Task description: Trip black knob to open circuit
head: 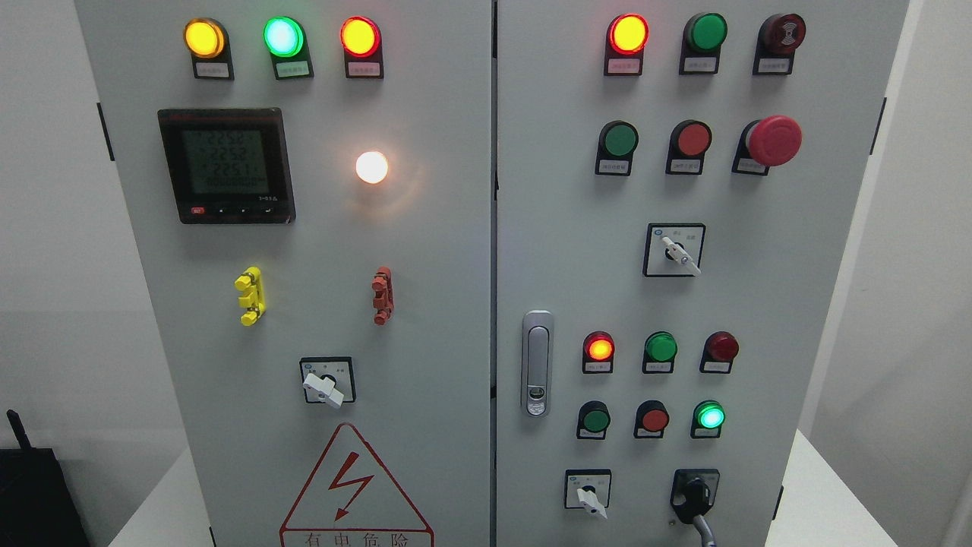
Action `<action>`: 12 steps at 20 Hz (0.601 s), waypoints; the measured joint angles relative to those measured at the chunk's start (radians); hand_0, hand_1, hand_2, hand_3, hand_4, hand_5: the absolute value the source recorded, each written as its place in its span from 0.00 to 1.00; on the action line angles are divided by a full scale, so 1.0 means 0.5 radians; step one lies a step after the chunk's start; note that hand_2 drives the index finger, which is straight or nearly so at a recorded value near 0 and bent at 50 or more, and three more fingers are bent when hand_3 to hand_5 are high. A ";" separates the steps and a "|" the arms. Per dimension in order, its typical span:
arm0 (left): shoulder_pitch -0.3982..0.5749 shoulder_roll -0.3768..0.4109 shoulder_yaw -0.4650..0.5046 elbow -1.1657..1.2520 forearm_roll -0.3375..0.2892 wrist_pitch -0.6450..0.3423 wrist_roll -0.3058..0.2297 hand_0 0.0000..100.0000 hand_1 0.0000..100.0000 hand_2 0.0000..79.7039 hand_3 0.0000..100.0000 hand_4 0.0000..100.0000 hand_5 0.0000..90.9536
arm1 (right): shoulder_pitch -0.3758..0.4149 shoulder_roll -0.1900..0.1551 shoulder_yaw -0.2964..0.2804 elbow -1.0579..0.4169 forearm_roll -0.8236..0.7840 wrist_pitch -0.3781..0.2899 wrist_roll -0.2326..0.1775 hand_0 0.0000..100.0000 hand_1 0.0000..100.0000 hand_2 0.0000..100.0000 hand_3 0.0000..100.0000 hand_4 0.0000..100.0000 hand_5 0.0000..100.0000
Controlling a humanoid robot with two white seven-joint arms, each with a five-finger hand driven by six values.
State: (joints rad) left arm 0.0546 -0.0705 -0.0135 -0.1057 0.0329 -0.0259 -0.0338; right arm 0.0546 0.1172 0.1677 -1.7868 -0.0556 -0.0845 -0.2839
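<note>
Neither robot hand is in the frame, so their state can't be told; no arm enters from either lower corner. Step in hand, as I judge it: reach not begun, knob untouched.

Black knob [694, 492] sits at lower right of the frame, on the right door of the grey cabinet [425, 319], just right of a white-handled selector switch [588, 495] in the bottom row. Below the green lit lamp [710, 416]. Its handle runs long-axis down and slightly right, the grey lower end pointing toward the bottom edge and partly cropped, so the full length isn't visible.

To do it well: probably come in with the right hand from lower right, wrap fingers across the handle's long axis, not along it, then rotate about the knob hub. Keep clear of the neighbouring selector switch and the pushbuttons above. Which turn direction trips it can't be read from here; labels are too small.

Door latch [537, 365] sits centre, well apart from the knob.
</note>
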 measured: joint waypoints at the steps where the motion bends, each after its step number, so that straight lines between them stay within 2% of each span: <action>1: 0.000 0.000 0.000 0.000 0.000 0.000 0.000 0.12 0.39 0.00 0.00 0.00 0.00 | 0.000 0.000 0.000 0.000 0.000 0.000 0.000 0.00 0.10 0.12 1.00 1.00 1.00; 12: 0.000 0.000 0.000 0.000 0.000 0.000 0.000 0.12 0.39 0.00 0.00 0.00 0.00 | 0.000 0.000 0.001 0.000 0.000 0.000 0.000 0.00 0.10 0.12 1.00 1.00 1.00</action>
State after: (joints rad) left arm 0.0546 -0.0705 -0.0135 -0.1057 0.0329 -0.0259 -0.0338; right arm 0.0545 0.1173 0.1681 -1.7867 -0.0557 -0.0845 -0.2841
